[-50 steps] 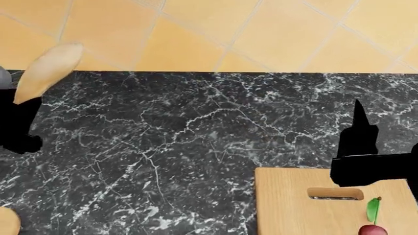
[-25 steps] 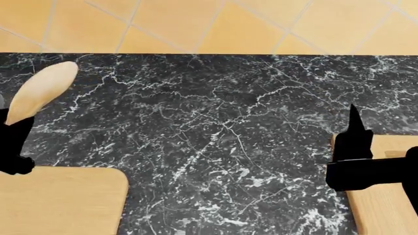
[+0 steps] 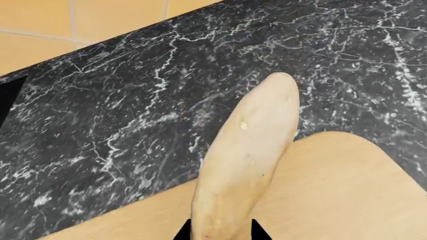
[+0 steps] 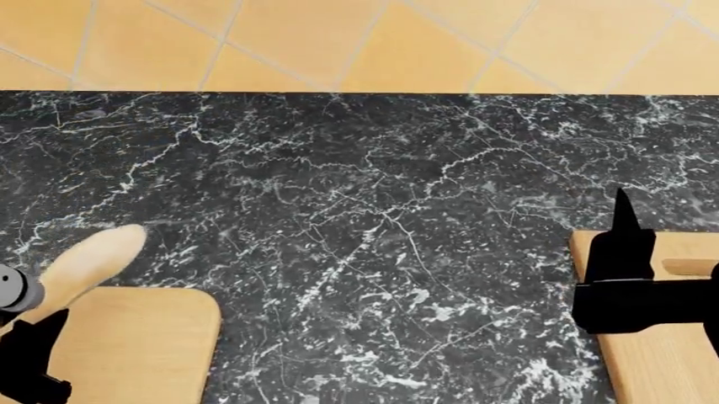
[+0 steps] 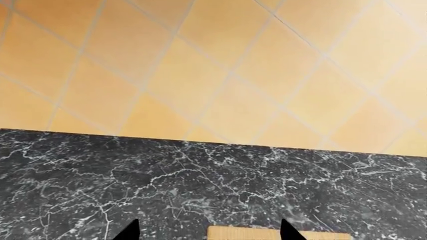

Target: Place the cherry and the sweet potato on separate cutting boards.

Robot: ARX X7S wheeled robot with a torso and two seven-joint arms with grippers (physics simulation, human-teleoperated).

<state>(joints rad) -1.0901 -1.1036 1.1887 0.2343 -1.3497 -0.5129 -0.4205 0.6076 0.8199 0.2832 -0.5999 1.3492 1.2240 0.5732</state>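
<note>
My left gripper (image 4: 29, 358) is shut on the sweet potato (image 4: 84, 268), a pale tan tuber. It holds the tuber over the far edge of the left cutting board (image 4: 135, 345), and the free tip reaches out over the counter. The left wrist view shows the sweet potato (image 3: 250, 155) between my gripper (image 3: 220, 234) fingertips, above the board (image 3: 340, 190). I cannot tell whether it touches the board. My right gripper (image 4: 620, 236) is open and empty over the far end of the right cutting board (image 4: 663, 353). That board's edge (image 5: 277, 233) shows between the open jaws of my right gripper (image 5: 210, 232). The cherry is out of view.
The black marble counter (image 4: 371, 210) spans the view between the two boards. Its far edge (image 4: 337, 93) meets an orange tiled wall (image 4: 393, 42) beyond.
My left gripper has come down and nearer with the sweet potato, from above the counter's far part to the left board's far edge. The right gripper has barely moved. The head view shifted before that.
</note>
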